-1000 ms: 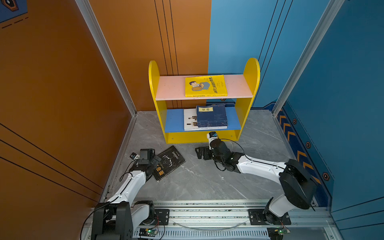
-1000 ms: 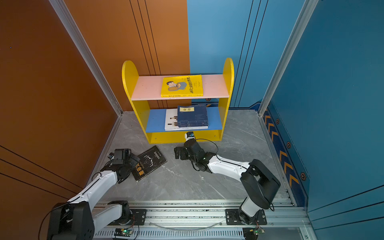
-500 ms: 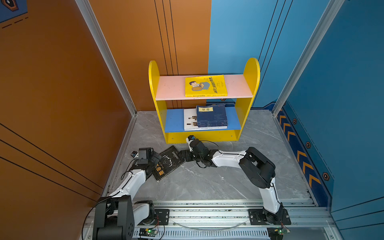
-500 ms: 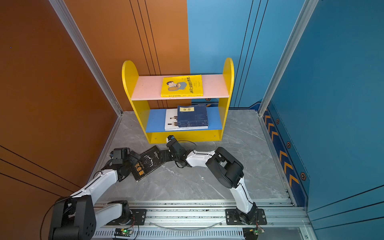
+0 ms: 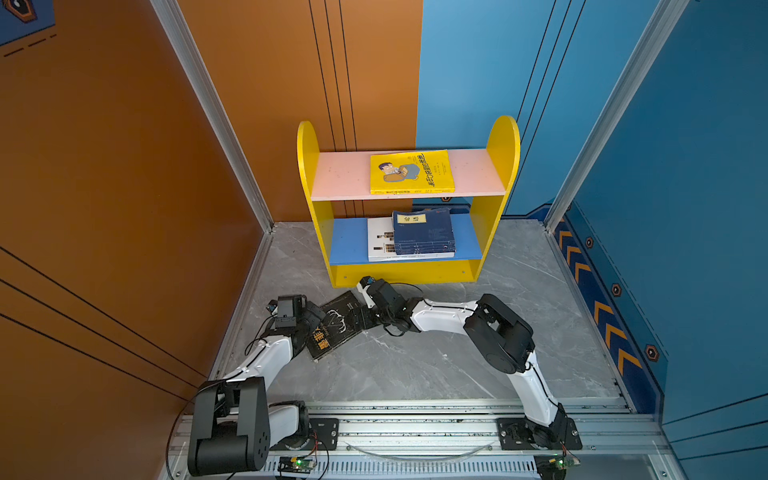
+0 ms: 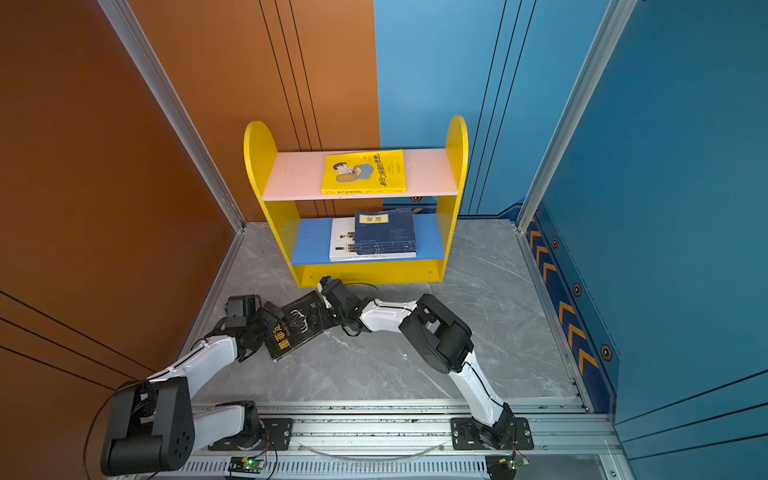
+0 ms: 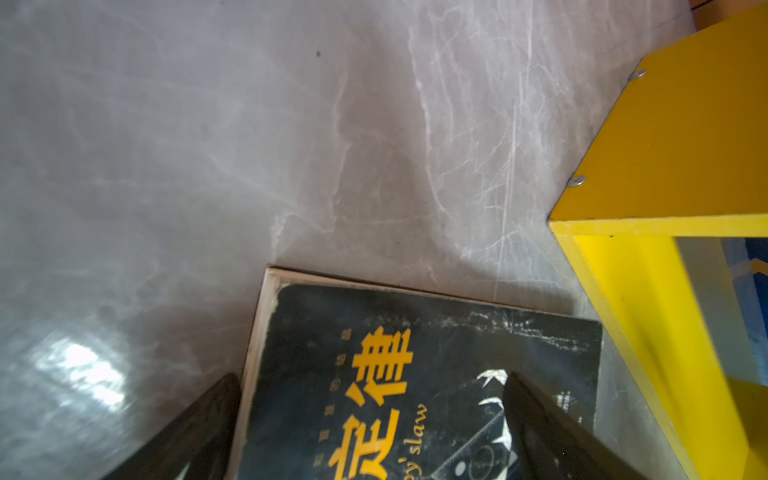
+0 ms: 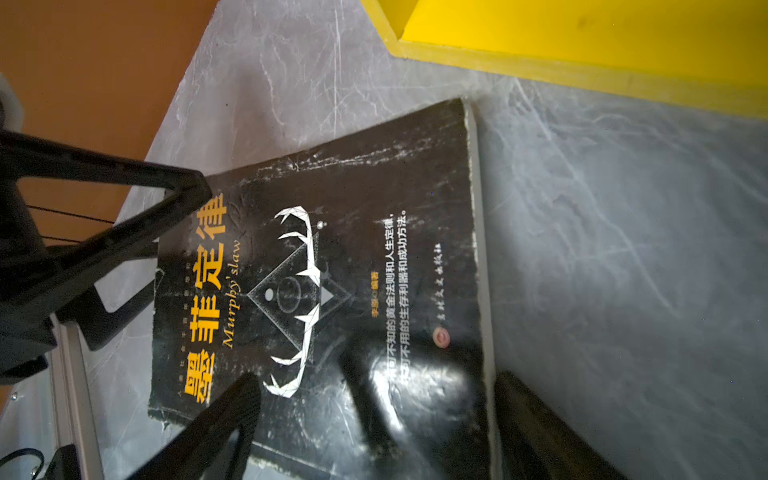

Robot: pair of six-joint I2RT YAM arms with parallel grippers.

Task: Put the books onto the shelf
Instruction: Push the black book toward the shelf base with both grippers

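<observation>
Marble floor (image 5: 415, 365) (orange wall (image 5: 124, 166), blue wall (image 5: 685, 208)) under black book (image 5: 336, 327).

Clad in white shells along left arm (image 5: 270, 353) and right arm (image 5: 444, 311), with bulky black joint housings (image 5: 498, 332); strung with thin black cables (image 5: 252, 345); tipped at left gripper (image 7: 370, 376) with black wedge-shaped fingers (image 7: 540, 419); bolted through black screwed plates (image 5: 536, 434) to a ribbed silver rail (image 5: 415, 428)
</observation>
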